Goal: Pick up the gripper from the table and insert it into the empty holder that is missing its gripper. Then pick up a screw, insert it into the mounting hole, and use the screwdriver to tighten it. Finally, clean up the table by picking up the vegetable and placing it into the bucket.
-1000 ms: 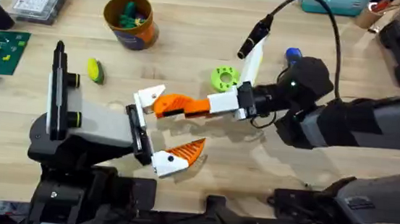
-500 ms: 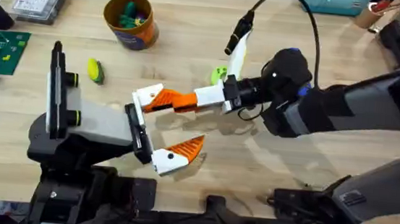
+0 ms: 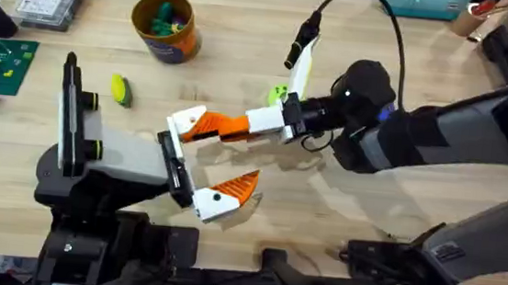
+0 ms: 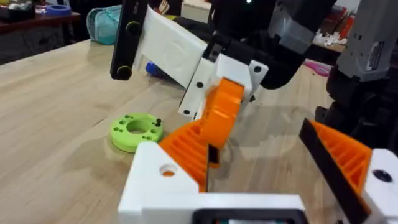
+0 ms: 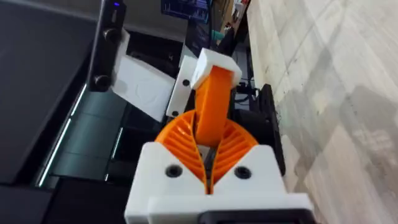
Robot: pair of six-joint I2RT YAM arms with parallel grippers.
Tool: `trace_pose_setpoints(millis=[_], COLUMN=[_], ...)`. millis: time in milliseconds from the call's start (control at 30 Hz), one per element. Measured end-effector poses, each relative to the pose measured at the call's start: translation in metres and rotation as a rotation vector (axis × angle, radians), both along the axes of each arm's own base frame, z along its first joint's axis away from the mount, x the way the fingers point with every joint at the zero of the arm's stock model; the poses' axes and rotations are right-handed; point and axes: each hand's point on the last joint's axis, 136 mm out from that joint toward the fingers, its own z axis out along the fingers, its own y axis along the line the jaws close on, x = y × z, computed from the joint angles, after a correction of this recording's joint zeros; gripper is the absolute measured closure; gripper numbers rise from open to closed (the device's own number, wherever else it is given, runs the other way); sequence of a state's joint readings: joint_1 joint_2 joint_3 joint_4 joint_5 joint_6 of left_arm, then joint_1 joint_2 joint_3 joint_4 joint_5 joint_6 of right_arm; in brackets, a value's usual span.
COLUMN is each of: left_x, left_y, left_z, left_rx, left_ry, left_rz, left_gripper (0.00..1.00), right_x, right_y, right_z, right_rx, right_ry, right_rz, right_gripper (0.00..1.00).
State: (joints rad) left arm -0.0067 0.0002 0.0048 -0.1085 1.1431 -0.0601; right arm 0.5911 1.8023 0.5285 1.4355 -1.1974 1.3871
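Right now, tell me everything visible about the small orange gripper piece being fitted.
The gripper is a smooth orange plastic wedge, lying roughly level above the table. The right pincer is shut on its wider end, ribbed orange pads on both sides. Its narrow end meets the holder, the left arm's white mount.

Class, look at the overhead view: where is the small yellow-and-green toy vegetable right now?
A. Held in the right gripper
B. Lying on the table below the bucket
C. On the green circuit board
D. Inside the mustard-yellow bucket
B: the vegetable lies on bare wood, apart from the bucket and no gripper touches it.
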Motion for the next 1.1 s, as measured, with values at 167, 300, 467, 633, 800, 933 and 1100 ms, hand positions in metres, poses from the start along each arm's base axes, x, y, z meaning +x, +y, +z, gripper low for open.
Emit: trace_pose_setpoints(millis=[167,300,467,633,800,933,1100], left_x=[0.001,0.002,0.003,0.003,0.004,0.004,0.004], left_y=[0.0,0.001,0.001,0.002,0.002,0.002,0.002], left_z=[0.0,0.0,0.0,0.0,0.0,0.0,0.0], left_rx=[0.0,0.001,0.001,0.002,0.002,0.002,0.002], left_ry=[0.0,-0.001,-0.001,-0.002,-0.002,-0.002,-0.002], left_rz=[0.004,0.01,0.017,0.021,0.023,0.023,0.023], left_gripper=[0.014,0.015,0.014,0.014,0.014,0.014,0.014], right_x=[0.001,0.006,0.01,0.011,0.012,0.012,0.013], right_y=[0.001,0.002,0.005,0.005,0.006,0.006,0.006], right_z=[0.0,0.0,-0.002,-0.001,-0.001,-0.001,-0.001], right_rx=[0.001,0.003,-0.005,-0.005,-0.004,-0.004,-0.004], right_ry=[0.0,-0.003,-0.001,-0.008,-0.012,-0.012,-0.012], right_rz=[-0.01,-0.038,-0.072,-0.083,-0.089,-0.091,-0.093], right_gripper=[0.98,0.98,0.98,0.98,0.98,0.98,0.985])
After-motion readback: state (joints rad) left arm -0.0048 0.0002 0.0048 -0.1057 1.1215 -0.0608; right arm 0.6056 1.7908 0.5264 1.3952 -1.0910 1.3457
